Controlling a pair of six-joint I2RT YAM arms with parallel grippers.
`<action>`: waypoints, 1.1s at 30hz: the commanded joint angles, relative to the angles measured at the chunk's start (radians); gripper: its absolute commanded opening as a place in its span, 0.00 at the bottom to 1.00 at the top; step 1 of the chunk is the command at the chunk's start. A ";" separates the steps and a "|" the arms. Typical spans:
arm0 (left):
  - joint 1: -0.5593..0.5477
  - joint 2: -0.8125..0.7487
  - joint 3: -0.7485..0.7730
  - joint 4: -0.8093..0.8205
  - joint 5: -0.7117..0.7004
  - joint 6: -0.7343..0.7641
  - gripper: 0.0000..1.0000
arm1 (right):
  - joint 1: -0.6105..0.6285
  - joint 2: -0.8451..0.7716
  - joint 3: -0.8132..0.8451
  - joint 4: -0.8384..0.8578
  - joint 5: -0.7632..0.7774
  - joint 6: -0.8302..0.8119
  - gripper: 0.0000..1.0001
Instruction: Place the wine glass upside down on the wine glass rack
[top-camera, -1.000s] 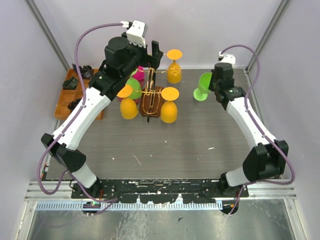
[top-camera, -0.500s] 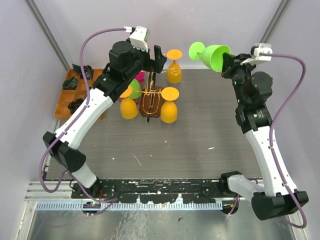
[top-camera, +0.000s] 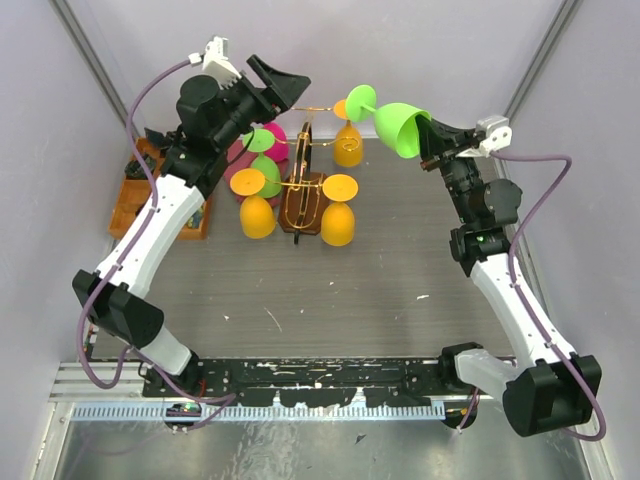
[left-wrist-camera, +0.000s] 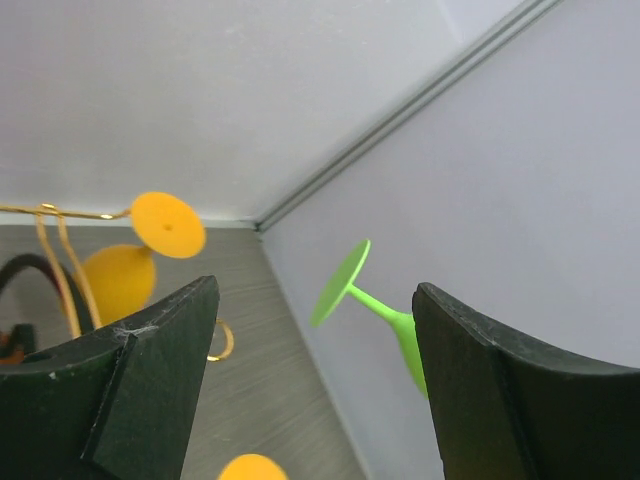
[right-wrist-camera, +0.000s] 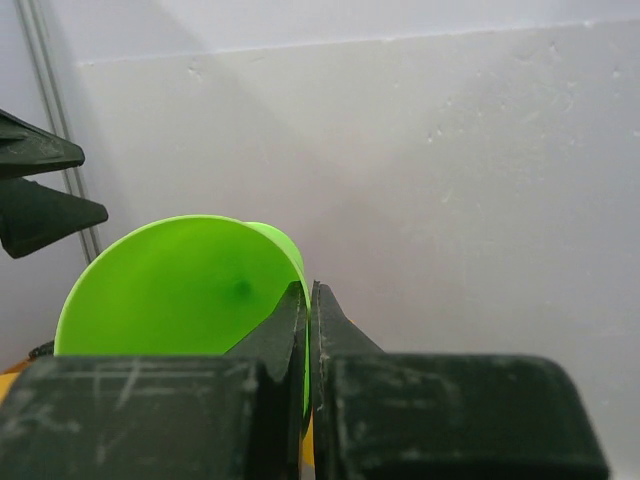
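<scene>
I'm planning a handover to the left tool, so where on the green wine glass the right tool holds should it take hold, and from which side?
Grip the thin stem of the green wine glass, between foot and bowl, coming from the foot end. The right tool pinches the bowl rim, so the glass lies sideways with its foot toward the open left tool.

On the dark grey table (top-camera: 380, 290), flecked with small white scuffs: a gold wire rack (top-camera: 300, 205) on its brown base near the back middle, upturned orange goblets (top-camera: 257, 217) close round it, hanging or resting unclear, and a wooden tray (top-camera: 127, 205) at the left edge.
</scene>
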 joint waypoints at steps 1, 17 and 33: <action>-0.008 -0.043 -0.041 0.110 0.033 -0.235 0.85 | 0.020 0.022 0.024 0.248 -0.029 -0.040 0.01; -0.040 -0.007 -0.068 0.198 0.137 0.146 0.79 | 0.105 0.104 0.147 0.149 -0.091 -0.051 0.01; -0.060 0.032 -0.024 0.142 0.202 0.323 0.34 | 0.128 0.112 0.188 0.097 -0.116 -0.066 0.01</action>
